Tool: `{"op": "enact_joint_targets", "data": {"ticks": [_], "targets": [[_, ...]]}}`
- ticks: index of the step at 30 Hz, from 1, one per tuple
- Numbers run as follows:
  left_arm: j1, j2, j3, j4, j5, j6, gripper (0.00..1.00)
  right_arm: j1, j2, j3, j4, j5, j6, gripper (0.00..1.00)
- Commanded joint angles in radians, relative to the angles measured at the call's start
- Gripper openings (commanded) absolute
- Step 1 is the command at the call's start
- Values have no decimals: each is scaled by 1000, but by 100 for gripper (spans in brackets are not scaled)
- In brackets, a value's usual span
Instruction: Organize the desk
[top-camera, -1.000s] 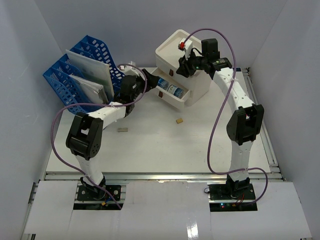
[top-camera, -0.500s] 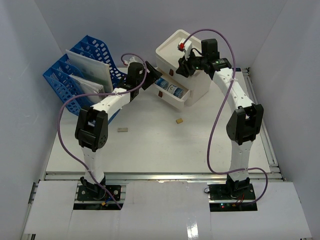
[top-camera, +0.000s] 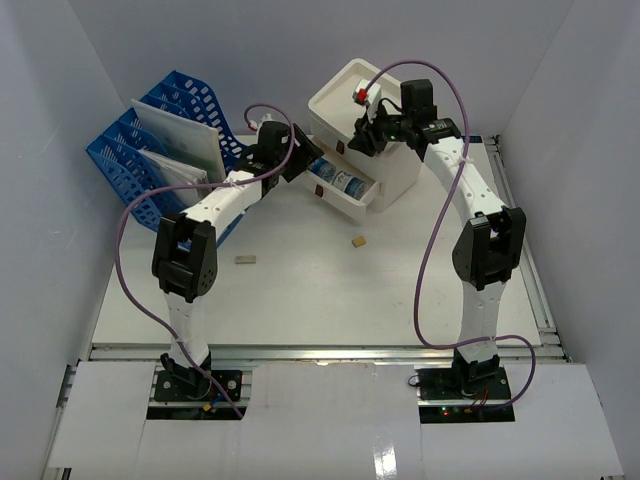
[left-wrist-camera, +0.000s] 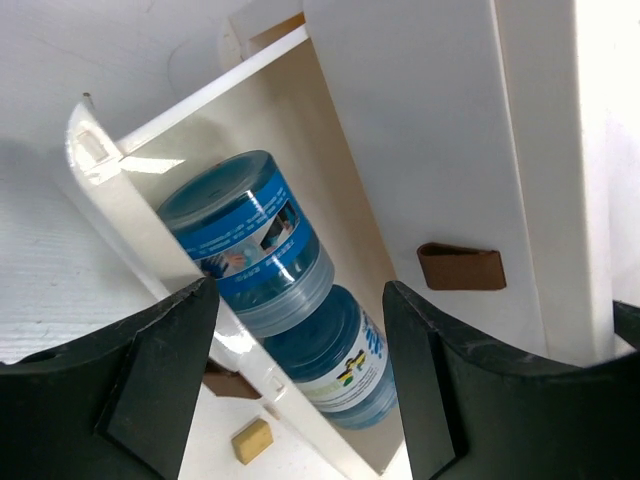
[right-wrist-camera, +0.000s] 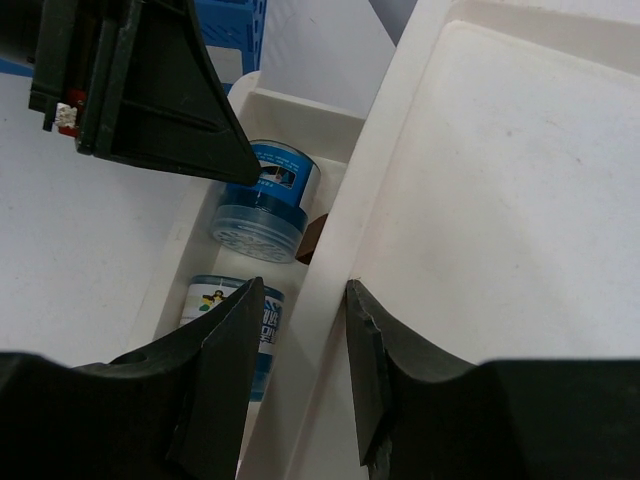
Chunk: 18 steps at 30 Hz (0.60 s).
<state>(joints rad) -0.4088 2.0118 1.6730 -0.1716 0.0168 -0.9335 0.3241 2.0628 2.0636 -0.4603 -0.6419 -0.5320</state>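
The white desk (top-camera: 300, 300) holds a white two-drawer box (top-camera: 345, 90) at the back. Its lowest drawer (top-camera: 350, 205) stands pulled out, with two blue round containers (top-camera: 338, 182) lying in it; they also show in the left wrist view (left-wrist-camera: 245, 235) and the right wrist view (right-wrist-camera: 265, 200). My left gripper (top-camera: 300, 165) (left-wrist-camera: 297, 300) is open and empty, just above the drawer's left end. My right gripper (top-camera: 368, 138) (right-wrist-camera: 302, 295) is open over the box's front top edge, holding nothing.
Blue file trays (top-camera: 160, 150) with white papers stand at the back left. A tan eraser (top-camera: 357, 240) (left-wrist-camera: 251, 440) and a small grey block (top-camera: 245, 259) lie on the desk. A red-and-white item (top-camera: 362, 96) sits on my right arm. Brown drawer handles (left-wrist-camera: 460, 267) show.
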Motion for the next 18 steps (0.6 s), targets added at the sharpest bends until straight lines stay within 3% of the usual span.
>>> {"op": "enact_joint_targets", "data": {"ticks": [1, 10, 18], "targets": [[-1, -101, 8, -74, -71, 67, 79, 16, 24, -42, -110, 11, 15, 44], [0, -213, -106, -151, -128, 36, 80, 9, 42, -35, -103, 38, 28, 43], [1, -112, -75, -183, -36, -50, 77, 9, 47, -43, -91, 33, 50, 41]]}}
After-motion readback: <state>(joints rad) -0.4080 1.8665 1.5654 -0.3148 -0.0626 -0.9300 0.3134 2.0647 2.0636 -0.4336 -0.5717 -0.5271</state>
